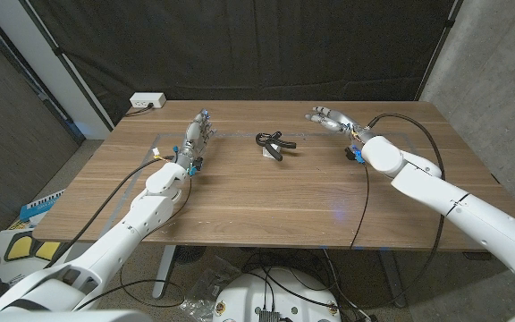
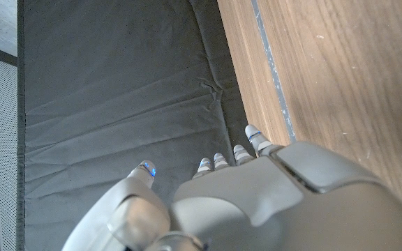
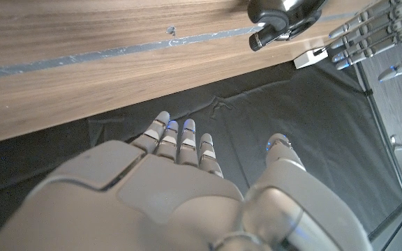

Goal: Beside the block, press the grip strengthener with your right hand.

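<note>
A black grip strengthener (image 1: 274, 143) lies on the far middle of the wooden table (image 1: 266, 201), its two handles splayed toward the robot and its coil end toward the back edge. A small white block (image 1: 267, 152) sits just beside it on the near side, touching or nearly touching the tool; the head view is too small to say which. In the right wrist view the strengthener (image 3: 285, 17) shows as a glossy black rounded shape with one stubby handle end at the table's edge.

The right hand (image 1: 331, 117) hovers off to the right of the tool, near the table's far edge and apart from both tool and block. Its fingers (image 3: 180, 139) are extended side by side with the thumb set apart, and it holds nothing. Its white forearm runs back toward the right front corner, trailed by a black cable (image 1: 363, 192) looping across the tabletop.

The left hand (image 1: 200, 131) stands on the far left part of the table, fingers pointing toward the back edge, well apart from the strengthener. The left wrist view shows its fingertips (image 2: 255, 136) straight and close together, the thumb off to one side, gripping nothing.

A black curtain (image 1: 266, 49) hangs behind the table, and a white power strip (image 1: 147, 101) rests just off the far left corner. A faint line of pale tape (image 3: 117, 50) runs along the wood near the back edge.
</note>
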